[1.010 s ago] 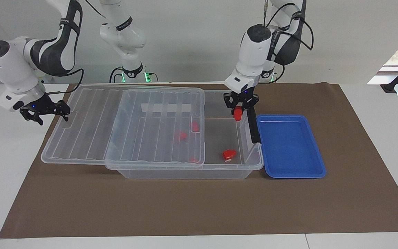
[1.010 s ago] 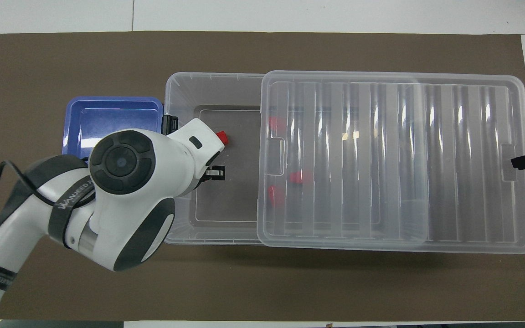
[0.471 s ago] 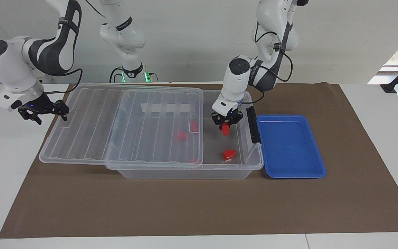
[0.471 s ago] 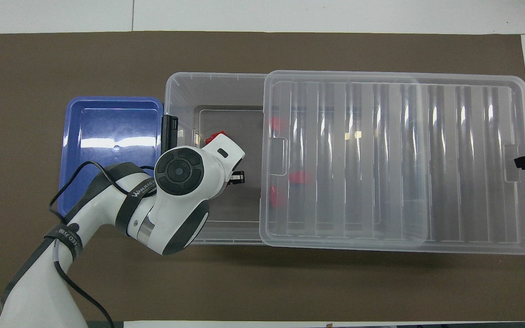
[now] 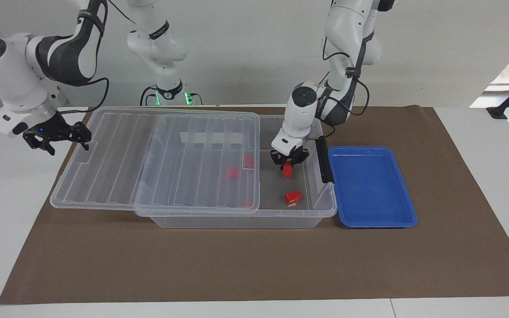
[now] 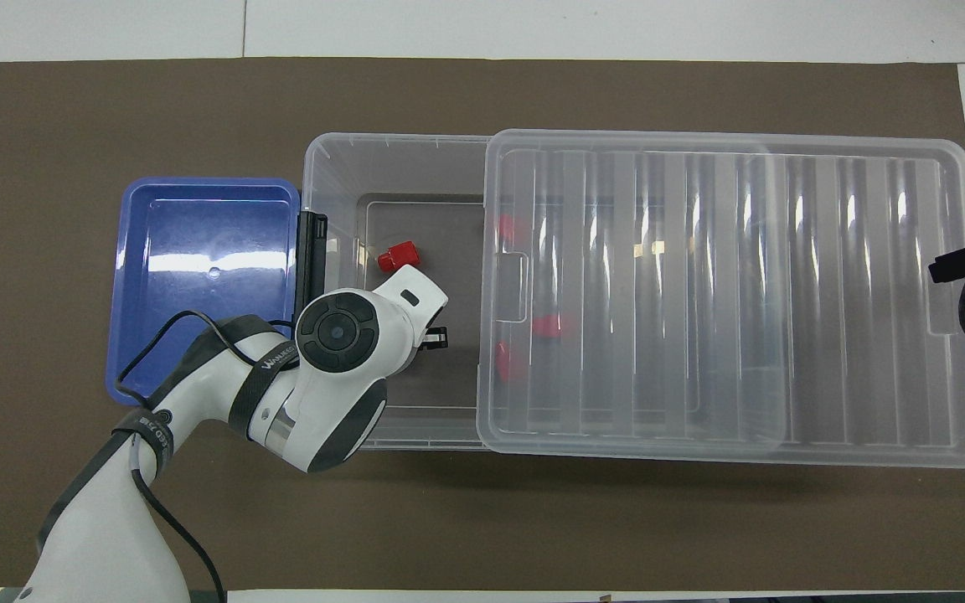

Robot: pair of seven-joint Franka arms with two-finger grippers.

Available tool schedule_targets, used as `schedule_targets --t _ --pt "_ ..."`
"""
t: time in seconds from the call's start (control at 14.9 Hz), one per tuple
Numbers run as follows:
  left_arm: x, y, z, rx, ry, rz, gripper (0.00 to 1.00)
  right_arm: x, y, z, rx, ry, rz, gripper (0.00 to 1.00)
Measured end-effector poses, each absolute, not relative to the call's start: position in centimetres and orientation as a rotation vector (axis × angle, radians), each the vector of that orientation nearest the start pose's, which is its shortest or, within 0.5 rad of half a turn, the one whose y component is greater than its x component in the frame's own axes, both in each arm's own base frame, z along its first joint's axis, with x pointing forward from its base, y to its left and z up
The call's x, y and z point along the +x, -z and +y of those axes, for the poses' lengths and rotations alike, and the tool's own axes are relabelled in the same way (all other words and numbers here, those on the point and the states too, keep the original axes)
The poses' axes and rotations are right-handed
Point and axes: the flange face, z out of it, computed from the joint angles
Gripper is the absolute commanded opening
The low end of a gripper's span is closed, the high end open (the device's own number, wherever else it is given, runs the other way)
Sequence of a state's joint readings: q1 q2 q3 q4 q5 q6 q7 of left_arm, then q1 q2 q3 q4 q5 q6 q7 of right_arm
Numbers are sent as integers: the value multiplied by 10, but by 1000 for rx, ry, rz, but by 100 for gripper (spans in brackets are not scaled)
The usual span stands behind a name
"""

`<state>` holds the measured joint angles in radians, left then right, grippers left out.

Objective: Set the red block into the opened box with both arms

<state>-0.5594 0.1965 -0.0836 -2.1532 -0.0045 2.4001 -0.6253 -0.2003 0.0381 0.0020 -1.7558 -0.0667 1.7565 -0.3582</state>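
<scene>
Release is the step in hand: the left gripper (image 5: 288, 164), closed on the red block (image 5: 287, 170), hangs low inside the box (image 5: 320, 211)'s uncovered end and should open gently, while the right gripper (image 5: 55, 138), fingers spread, hovers at the lid (image 5: 117, 154)'s far end.

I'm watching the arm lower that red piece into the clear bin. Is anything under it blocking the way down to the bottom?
Nothing visible does. The left gripper holds the red block inside the box, in the part the slid-aside lid leaves uncovered. Another red block lies on the floor, farther from the robots, not underneath.
</scene>
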Motion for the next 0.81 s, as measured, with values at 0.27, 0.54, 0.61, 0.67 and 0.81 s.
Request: schedule_targets --t 0.27,0.54,0.61,0.67,0.81 --pt "455 -328 -340 -3199 80 19 100 550 -562 -84 -3174 -98 -176 100" --pt "451 -385 -337 -3200 104 20 100 546 -567 -83 -3176 -101 -147 100" --pt "449 -403 -335 -3198 106 21 100 546 -568 -85 -3177 -100 -139 100" --pt "446 -421 -333 -3196 108 19 100 545 -570 -90 -3179 -97 -127 100" --pt "441 -460 -322 -3195 121 1 100 541 -577 -115 -3182 -84 -111 98"
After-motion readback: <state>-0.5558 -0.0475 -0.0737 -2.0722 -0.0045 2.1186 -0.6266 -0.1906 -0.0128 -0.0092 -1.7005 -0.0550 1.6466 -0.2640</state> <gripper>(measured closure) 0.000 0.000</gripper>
